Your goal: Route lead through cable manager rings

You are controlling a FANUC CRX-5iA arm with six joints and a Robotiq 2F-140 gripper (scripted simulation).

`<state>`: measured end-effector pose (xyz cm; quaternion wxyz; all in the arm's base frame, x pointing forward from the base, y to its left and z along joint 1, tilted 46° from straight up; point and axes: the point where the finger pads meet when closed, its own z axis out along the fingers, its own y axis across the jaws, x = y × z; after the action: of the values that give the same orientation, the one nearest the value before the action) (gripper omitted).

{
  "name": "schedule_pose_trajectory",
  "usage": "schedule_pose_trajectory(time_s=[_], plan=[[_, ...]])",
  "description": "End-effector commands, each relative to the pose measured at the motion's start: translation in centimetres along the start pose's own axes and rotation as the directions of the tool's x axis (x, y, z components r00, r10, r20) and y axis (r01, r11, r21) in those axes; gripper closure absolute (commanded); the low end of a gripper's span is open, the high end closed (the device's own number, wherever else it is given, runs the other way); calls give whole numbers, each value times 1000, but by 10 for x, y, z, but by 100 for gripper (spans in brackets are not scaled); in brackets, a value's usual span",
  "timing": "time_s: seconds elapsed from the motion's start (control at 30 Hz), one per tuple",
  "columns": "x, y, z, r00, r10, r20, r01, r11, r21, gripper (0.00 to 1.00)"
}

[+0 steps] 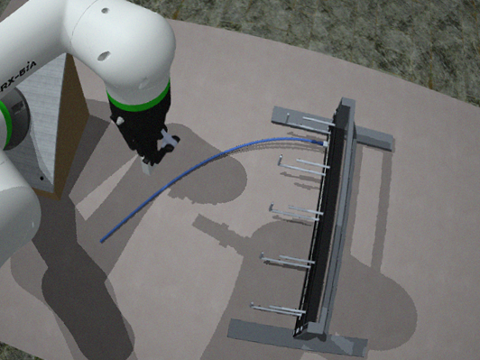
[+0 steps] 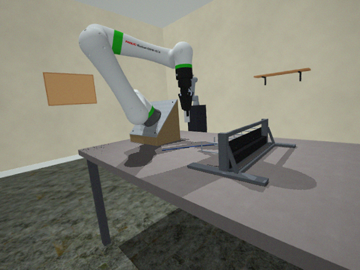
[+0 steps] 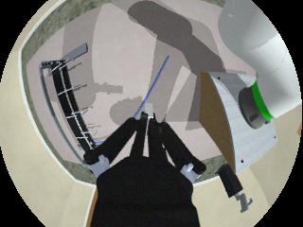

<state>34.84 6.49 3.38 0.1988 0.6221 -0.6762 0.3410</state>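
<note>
The blue lead (image 1: 231, 150) (image 2: 181, 148) (image 3: 158, 78) runs from its plug near the far end of the grey rack (image 1: 338, 212) (image 2: 225, 149) (image 3: 60, 89) and curves across the table. Its free end (image 1: 102, 239) lies flat on the table. It passes through none of the rings. Several open rings stick out of the rack's front. The three toward the near end are one ring (image 1: 294, 211), a second ring (image 1: 284, 260) and a third ring (image 1: 274, 308). My gripper (image 1: 148, 167) (image 2: 187, 113) (image 3: 148, 108) is shut and empty, high above the table, just left of the lead's middle.
The arm's wedge-shaped pedestal (image 1: 42, 118) (image 2: 163, 128) stands at the table's left edge. The rack's two feet (image 1: 295, 338) (image 1: 369, 137) rest on the table (image 1: 443, 181). A dark box (image 2: 197, 118) stands behind the table.
</note>
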Motion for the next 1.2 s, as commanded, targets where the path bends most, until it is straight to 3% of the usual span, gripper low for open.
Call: schedule_pose_trajectory(time_s=[0.0,0.23,0.47,0.63,0.67,1.17], plan=[[0,0,0,1000,0,0,0,1000,0,100],[0,0,0,1000,4,0,-4,1000,0,100],[12,6,0,958,287,0,-287,958,0,100],[13,7,0,950,313,0,-313,950,0,100],[13,7,0,950,313,0,-313,950,0,80],[13,7,0,950,313,0,-313,950,0,80]])
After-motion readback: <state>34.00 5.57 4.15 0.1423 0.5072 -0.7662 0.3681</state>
